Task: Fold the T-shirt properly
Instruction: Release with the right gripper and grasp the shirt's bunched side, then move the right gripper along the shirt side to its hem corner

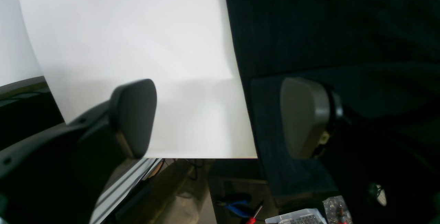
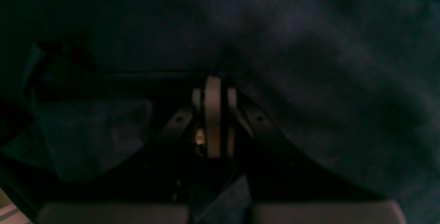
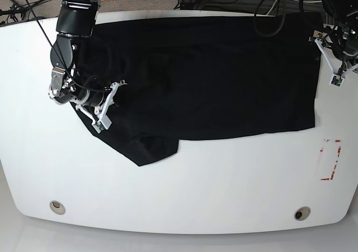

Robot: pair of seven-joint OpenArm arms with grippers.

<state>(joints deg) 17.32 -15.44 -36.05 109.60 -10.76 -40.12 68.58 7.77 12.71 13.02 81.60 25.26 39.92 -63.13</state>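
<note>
T-shirt point(image 3: 212, 79) flat on table point(image 3: 168, 196), right jaws pinching it, left jaws spread.

The T-shirt point(image 3: 212, 76) was plain black with no print, and the table point(image 3: 184, 190) under it was plain white. Near the table's edge sat a small red-outlined marking point(image 3: 330, 161). The left gripper's fingers point(image 1: 304, 117) were grey-beige on black.

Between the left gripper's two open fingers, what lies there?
In the left wrist view, the left gripper frames the straight side edge of the plain black fabric T-shirt on the white table; nothing is gripped.
</note>
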